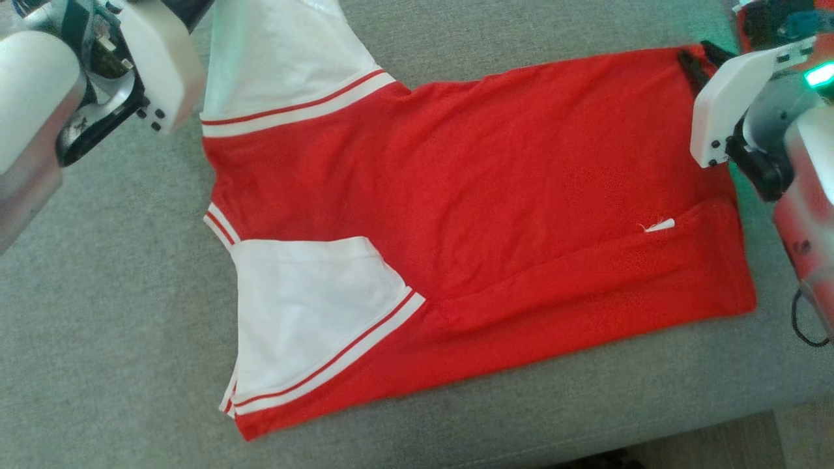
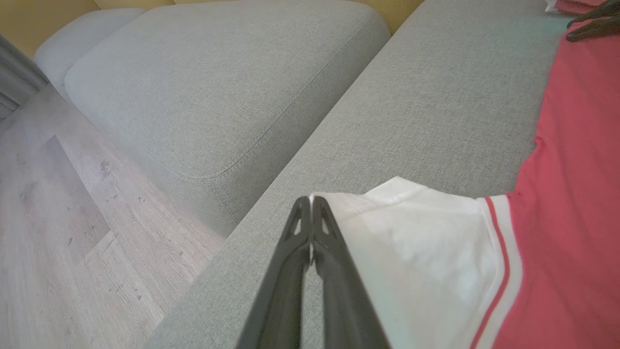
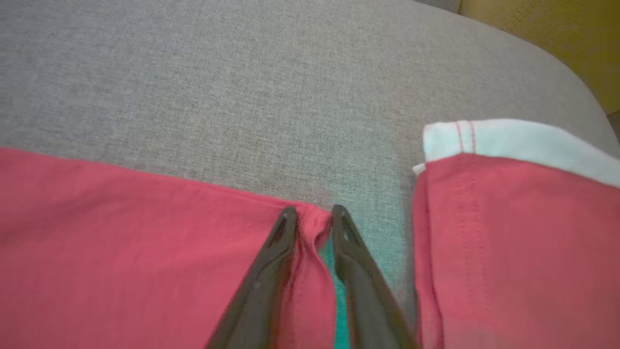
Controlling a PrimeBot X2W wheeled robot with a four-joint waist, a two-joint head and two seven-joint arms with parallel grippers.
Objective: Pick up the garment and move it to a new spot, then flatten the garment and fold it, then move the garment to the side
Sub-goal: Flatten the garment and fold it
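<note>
The garment (image 1: pixel 508 195), a red shirt with white sleeves, lies spread on the grey sofa seat (image 1: pixel 98 293). Its lower edge is folded over. The upper white sleeve (image 1: pixel 280 52) rises toward my left arm's wrist (image 1: pixel 153 65). In the left wrist view my left gripper (image 2: pixel 310 199) is shut, with the white sleeve's corner (image 2: pixel 411 242) caught at its tips. My right gripper (image 3: pixel 312 213) is at the garment's far red corner (image 3: pixel 310 228), its two fingers pressed onto bunched fabric between them. The head view shows that gripper (image 1: pixel 697 58) at the shirt's upper right corner.
Another red cloth with a white band (image 3: pixel 513 213) lies just past the right gripper. A separate grey cushion (image 2: pixel 218 87) stands beyond the left end of the seat, with wood floor (image 2: pixel 58 242) below it. The seat's front edge (image 1: pixel 651 430) runs along the bottom right.
</note>
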